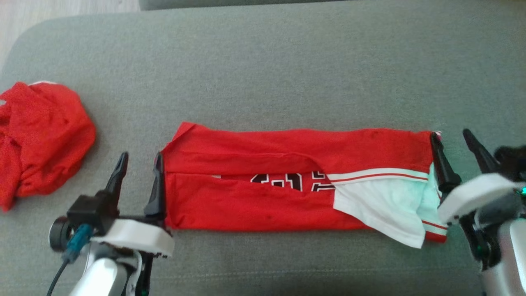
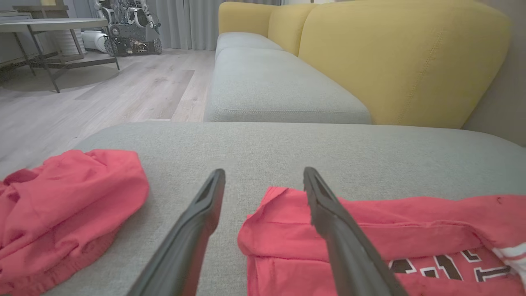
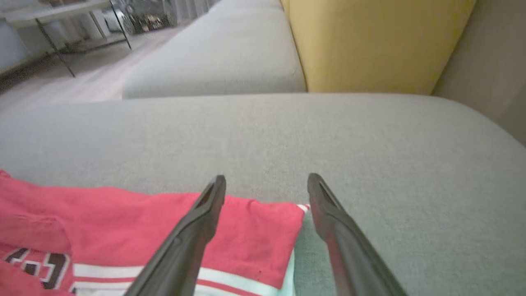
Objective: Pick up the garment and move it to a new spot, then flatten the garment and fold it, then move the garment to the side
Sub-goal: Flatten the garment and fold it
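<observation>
fold step | red white-trimmed jersey lying as long strip mid grey fabric cushion | I'm parking left gripper and right gripper, fingers apart, empty, at its ends | probably readying end pinch

Here's the garment, stretched left to right across the middle of the cushion, nearer the near edge than the far one. My left gripper sits at its left end, one finger over the cloth and the other over bare cushion. My right gripper straddles the right end the same way. Over by the cushion's left edge, well apart, lies a crumpled cloth. Beyond the far edge runs a sofa seat.
</observation>
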You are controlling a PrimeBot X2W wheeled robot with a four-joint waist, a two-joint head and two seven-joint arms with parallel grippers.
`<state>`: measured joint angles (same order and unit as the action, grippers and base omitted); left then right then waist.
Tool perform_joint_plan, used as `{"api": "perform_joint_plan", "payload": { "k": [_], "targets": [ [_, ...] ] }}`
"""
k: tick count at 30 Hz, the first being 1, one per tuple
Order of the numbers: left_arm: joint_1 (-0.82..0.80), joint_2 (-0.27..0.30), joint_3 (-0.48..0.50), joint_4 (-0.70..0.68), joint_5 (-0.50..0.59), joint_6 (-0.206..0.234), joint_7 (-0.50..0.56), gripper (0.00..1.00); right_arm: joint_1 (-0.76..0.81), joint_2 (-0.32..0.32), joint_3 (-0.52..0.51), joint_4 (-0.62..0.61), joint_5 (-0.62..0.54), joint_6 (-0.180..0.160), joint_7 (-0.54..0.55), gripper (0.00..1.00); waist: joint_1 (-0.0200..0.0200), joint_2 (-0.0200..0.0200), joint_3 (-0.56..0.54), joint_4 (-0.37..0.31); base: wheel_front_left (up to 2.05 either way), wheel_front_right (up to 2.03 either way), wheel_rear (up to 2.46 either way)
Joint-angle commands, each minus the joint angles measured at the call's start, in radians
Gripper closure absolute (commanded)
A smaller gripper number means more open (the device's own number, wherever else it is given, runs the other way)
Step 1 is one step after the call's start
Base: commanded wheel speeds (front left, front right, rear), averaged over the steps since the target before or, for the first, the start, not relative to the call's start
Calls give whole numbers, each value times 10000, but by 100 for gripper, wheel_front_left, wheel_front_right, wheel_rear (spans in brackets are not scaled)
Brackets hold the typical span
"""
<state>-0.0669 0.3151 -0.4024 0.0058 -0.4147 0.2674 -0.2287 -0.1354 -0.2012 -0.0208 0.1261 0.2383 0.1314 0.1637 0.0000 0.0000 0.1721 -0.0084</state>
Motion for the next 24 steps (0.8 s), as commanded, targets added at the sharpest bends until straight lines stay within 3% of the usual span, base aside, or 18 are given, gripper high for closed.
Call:
{"api": "perform_joint_plan", "payload": {
  "k": [1, 10, 16, 17, 18, 19, 24],
  "targets": [
    [-523, 172, 367, -290, 137, -30, -5, 0, -184, -201, 243, -138, 32, -7, 179, 0, 0, 0, 153, 58, 0, 0, 0],
    [-1171, -90, 221, -12, 182, -240, -143, 0, -539, -250, -31, 1167, 179, -7, 2091, 0, 0, 0, 886, 199, 0, 0, 0],
    [-1398, -160, 254, 138, 219, -325, -226, 0, -420, -65, -78, 1097, 464, -7, 3152, 0, 0, 0, 1129, 172, 0, 0, 0],
    [-1429, -162, 264, 168, 219, -343, -235, 0, -374, -48, -42, 1016, 546, -7, 3295, 4, 0, 0, 1152, 171, 0, 0, 0],
    [-1457, -160, 279, 198, 218, -362, -244, 0, -319, -5, -32, 929, 666, -7, 3435, 60, 0, 0, 1170, 170, 0, 0, 0],
    [-1475, -159, 296, 227, 219, -375, -253, 0, -260, 23, -54, 836, 732, -7, 3538, 100, 0, 0, 1175, 164, 0, 0, 0],
    [-1478, -175, 386, 265, 242, -367, -286, 0, -54, 132, -353, 431, 925, -7, 3623, 100, 0, 0, 1158, 101, 0, 0, 0]
  ]
}}
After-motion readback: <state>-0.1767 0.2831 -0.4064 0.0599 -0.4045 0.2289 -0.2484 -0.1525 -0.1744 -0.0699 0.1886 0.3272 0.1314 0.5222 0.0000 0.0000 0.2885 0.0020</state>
